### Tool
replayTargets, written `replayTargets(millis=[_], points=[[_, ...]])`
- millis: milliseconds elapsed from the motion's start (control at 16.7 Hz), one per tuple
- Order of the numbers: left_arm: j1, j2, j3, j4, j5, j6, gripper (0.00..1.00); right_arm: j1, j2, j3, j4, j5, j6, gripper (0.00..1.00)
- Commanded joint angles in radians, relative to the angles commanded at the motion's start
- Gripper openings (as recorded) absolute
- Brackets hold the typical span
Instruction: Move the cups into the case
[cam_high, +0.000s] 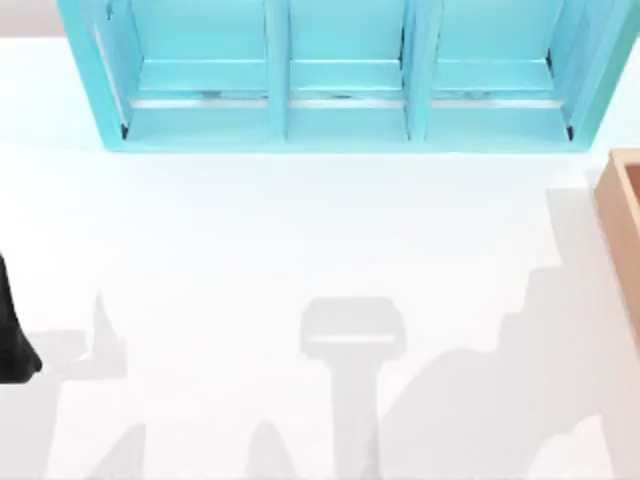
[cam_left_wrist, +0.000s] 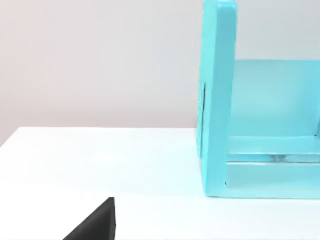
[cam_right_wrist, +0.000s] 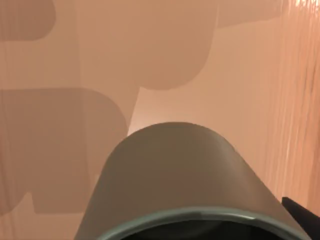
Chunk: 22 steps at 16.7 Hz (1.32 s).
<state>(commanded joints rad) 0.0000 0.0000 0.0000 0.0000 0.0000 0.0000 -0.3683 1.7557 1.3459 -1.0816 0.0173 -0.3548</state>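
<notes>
Progress: judged about midway through; one cup (cam_right_wrist: 170, 170) carried to the case (cam_high: 625, 205) but not yet set down.
Right tool (cam_right_wrist: 200, 234): judged closed on the cup, going by a dark edge lying against the cup's wall.
Cup position: right in front of the right tool, rim nearest it, with the tan inside of the case beyond.
Left tool (cam_left_wrist: 95, 222): parked low over the desk (cam_high: 300, 230), turquoise shelf unit (cam_high: 340, 120) ahead of it and to one side; open or closed could not be told.
Remaining: release of this cup inside the case, then, judged from the task wording, the same for any other cup.
Cups already in case: could not be counted.
Cut off: case clipped by the top view's right edge, leaving only a corner visible; cup's lower rim lost at the frame edge of the right wrist view.
Hard to make out: gap between cup and case floor.
Shadows: grey arm shapes across the desk, giving nothing firm.
</notes>
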Motion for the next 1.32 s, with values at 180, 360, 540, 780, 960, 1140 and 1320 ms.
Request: replayTargets(millis=[180,360,540,780,960,1140,1320], points=[[0.000,0.000,0.000,0.000,0.000,0.000,1.00,0.001,-0.001,-0.006,0.006,0.000,0.001,0.00],[0.000,0.000,0.000,0.000,0.000,0.000,1.00,0.001,-0.001,-0.006,0.006,0.000,0.001,0.15],[0.000,0.000,0.000,0.000,0.000,0.000,1.00,0.001,-0.001,-0.006,0.006,0.000,0.001,0.38],[0.000,0.000,0.000,0.000,0.000,0.000,1.00,0.001,-0.001,-0.006,0.006,0.000,0.001,0.68],[0.000,0.000,0.000,0.000,0.000,0.000,1.00,0.001,-0.001,-0.006,0.006,0.000,0.001,0.90],[0.000,0.000,0.000,0.000,0.000,0.000,1.00,0.001,-0.001,-0.006,0.006,0.000,0.001,1.00],[0.000,0.000,0.000,0.000,0.000,0.000,1.00,0.001,-0.001,-0.006,0.006,0.000,0.001,1.00]])
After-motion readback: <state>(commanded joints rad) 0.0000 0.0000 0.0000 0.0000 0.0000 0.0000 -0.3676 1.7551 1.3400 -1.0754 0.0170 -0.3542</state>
